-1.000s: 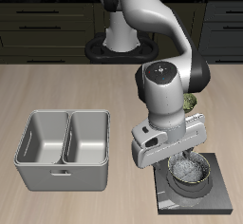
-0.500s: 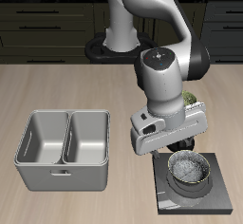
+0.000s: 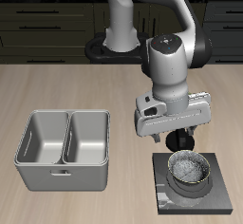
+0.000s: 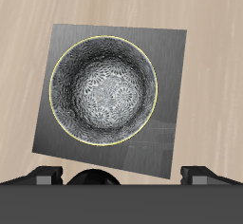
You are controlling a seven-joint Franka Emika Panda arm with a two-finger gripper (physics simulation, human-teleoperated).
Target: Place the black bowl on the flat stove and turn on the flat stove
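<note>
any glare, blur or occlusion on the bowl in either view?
Exterior view: sharp, no glare; the gripper hangs above the bowl and hides none of it. Wrist view: bowl sharp and fully visible on the stove, with a faint sheen on the stove only.

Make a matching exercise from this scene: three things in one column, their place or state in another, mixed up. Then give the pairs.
1. black bowl
2. gripper
3. grey two-part bin

A. stands on the table beside the stove
B. hangs open above the bowl, holding nothing
C. sits on the flat stove

Pairs: 1-C, 2-B, 3-A
</note>
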